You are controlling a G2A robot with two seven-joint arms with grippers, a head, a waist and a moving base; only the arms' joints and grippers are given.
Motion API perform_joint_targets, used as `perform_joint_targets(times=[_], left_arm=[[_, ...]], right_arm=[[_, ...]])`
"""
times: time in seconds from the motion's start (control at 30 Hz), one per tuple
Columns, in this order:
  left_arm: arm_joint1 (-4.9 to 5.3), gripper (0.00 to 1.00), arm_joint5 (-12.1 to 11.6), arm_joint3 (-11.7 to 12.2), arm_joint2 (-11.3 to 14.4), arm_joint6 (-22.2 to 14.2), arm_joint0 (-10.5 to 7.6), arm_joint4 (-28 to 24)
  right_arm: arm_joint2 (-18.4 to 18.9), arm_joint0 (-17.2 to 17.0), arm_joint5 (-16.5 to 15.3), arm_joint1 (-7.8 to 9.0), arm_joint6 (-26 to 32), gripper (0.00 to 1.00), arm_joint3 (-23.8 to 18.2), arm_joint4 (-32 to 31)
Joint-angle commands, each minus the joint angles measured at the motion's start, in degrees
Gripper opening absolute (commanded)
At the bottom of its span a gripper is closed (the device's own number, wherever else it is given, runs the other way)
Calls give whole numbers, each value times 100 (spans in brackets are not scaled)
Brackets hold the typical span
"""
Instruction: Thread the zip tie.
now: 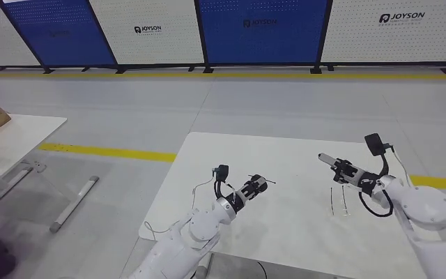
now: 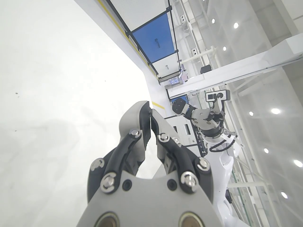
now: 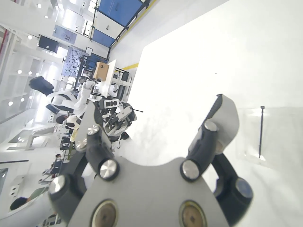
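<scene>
Currently, at left gripper [image 2: 150, 112]: sits fully closed, fingertips together; appears to pinch a thin black zip tie [image 1: 270, 181] crosswise above the white table [image 1: 293, 230]. At right gripper [image 3: 153, 107]: stands wide open, holds nothing, hovers well apart from the left. Near it on the table: second zip tie [image 3: 261, 131], flat inside a clear bag [image 3: 279, 133].

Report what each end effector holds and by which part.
Left end effector pinches a zip tie, where along it unclear; right end effector holds nothing.
</scene>
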Motion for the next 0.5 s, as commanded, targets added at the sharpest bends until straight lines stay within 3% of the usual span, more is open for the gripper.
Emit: perform_joint_targets(times=[0.0,0.2,0.33,0.43,0.47], left_arm=[[0,0,0,0,0,0,0,0],[0,0,0,0,0,0,0,0],[0,0,0,0,0,0,0,0],[0,0,0,0,0,0,0,0],[0,0,0,0,0,0,0,0]], right_arm=[[0,0,0,0,0,100,0,-1],[0,0,0,0,0,100,0,-1],[124,-47,-494,58,421,100,-200,-274],[333,-114,-552,122,610,100,-394,-599],[415,-109,-632,159,987,100,-438,-660]])
